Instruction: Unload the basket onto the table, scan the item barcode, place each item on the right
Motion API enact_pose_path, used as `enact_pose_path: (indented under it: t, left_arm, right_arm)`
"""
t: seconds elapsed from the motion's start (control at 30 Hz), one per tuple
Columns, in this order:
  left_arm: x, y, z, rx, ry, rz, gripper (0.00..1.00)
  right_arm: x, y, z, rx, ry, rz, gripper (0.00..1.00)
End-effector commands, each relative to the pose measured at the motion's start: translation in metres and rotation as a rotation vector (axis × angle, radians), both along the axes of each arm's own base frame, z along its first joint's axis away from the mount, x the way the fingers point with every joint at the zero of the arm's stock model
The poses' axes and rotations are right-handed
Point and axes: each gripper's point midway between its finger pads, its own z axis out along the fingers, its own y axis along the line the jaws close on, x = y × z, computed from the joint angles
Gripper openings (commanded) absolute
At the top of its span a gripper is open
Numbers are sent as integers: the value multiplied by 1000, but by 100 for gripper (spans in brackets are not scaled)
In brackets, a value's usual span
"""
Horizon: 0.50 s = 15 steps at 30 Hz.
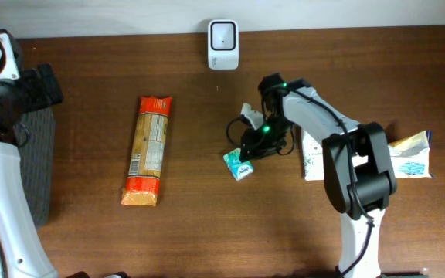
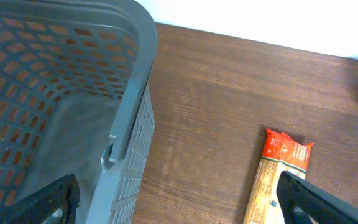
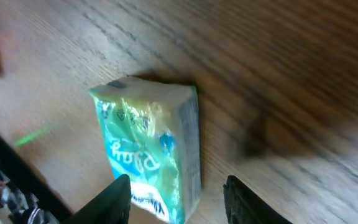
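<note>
Tissue pack [image 3: 148,143] is our item: a small soft brick in glossy film, teal and white print, cursive lettering along the face, glare and crinkles on the wrap. The wrist view is too blurred for us to read the print or pick out a barcode.

It lies flat on the wooden table [image 1: 207,232], a bit right of centre and skewed to the table edges. The white scanner [image 1: 223,35] sits at the back edge, well apart from it. A long orange pasta bag [image 1: 148,150] lies off to its left, and two more packets [image 1: 408,154] lie to its right, beside the arm.

The right gripper [image 3: 178,186] sits low over the pack, fingers apart, with the pack's near end between them. One fingertip [image 3: 120,196] overlaps the pack's corner in our view. The other one shows bare wood between itself and the wrap, so we see no pinch.

The left gripper [image 2: 176,186] is spread wide. It hangs over the rim of the grey perforated basket [image 2: 135,93] at the table's left side, with the top of the pasta bag in its view.
</note>
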Motion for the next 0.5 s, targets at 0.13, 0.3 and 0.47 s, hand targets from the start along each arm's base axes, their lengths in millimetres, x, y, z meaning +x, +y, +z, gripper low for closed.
enact_pose_path:
  t: [0.13, 0.3, 0.47]
  left_arm:
    - [-1, 1, 7, 19, -11, -6, 99]
    - [-1, 1, 7, 19, -11, -6, 99]
    - [-1, 1, 7, 19, -11, -6, 99]
  right_arm:
    - [-21, 8, -17, 10, 26, 41, 27]
    - [-20, 8, -16, 10, 32, 24, 4]
    - [-18, 34, 27, 202, 85, -9, 4]
